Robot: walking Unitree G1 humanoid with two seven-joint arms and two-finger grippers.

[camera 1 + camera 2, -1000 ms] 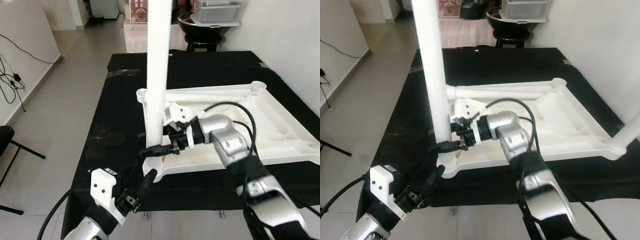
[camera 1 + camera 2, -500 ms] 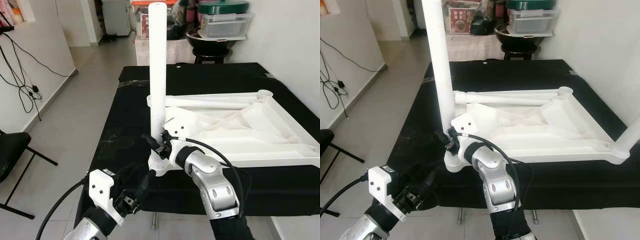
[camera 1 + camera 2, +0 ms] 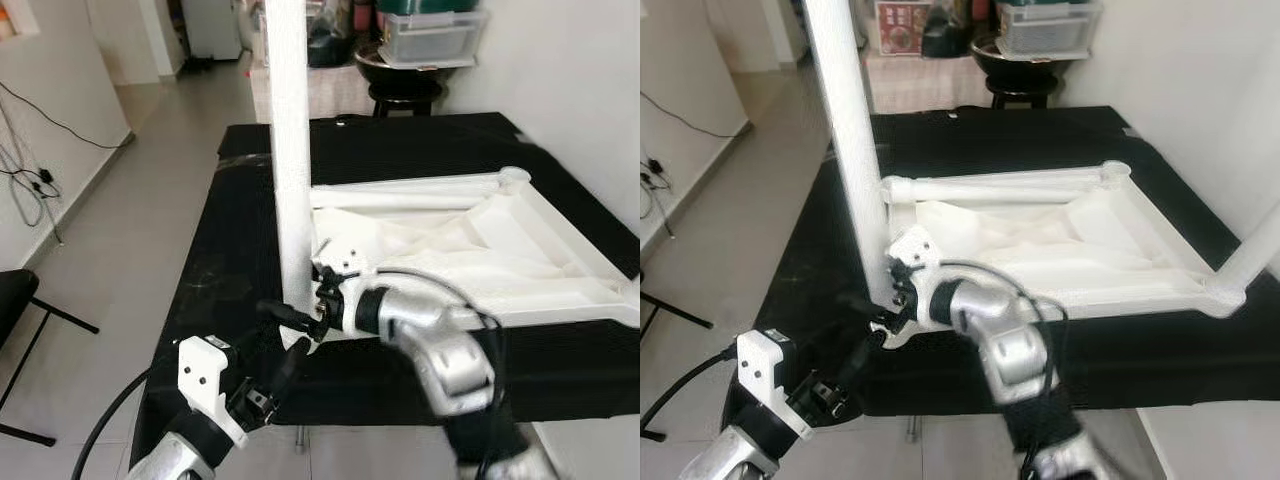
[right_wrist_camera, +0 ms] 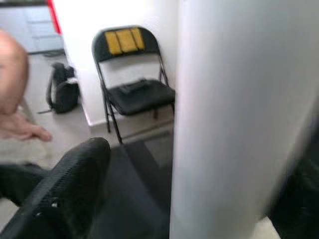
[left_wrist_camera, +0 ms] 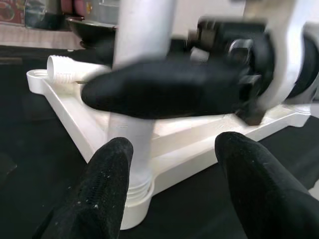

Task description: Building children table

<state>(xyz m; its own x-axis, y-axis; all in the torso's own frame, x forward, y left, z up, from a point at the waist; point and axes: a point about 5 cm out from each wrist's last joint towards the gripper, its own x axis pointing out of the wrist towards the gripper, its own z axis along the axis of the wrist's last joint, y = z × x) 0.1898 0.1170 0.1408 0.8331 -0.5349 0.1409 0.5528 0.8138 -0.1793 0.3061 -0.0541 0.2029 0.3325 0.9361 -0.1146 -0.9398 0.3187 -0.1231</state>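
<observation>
White plastic tabletop [image 3: 480, 250], upside down on a black-covered surface [image 3: 240, 230], carries one upright white leg [image 3: 291, 160] in its near-left corner socket [image 5: 130, 199]; a second leg [image 3: 410, 187] lies flat along the far edge of the tabletop, and another leg [image 3: 1258, 255] rises at the near-right corner. Right end effector [image 3: 292, 318] reaches across from the right and brackets the upright leg well above the socket, one finger [image 4: 65, 189] on either side of the tube; the leg sits between the fingers, but whether they press on it cannot be told. Left end effector [image 5: 172, 184] hovers well above the table before the same corner, its fingers spread and holding nothing, the socket between and just beyond the tips. The step in hand appears to be seating or tightening this leg. To do it well, the grip should close squarely on the tube near the collar, the leg be kept vertical during turning or pressing, and the free end effector brace the tabletop rim so the light frame does not slide or lift on the cloth. A black folding chair [image 4: 132, 84] stands against the wall behind.
</observation>
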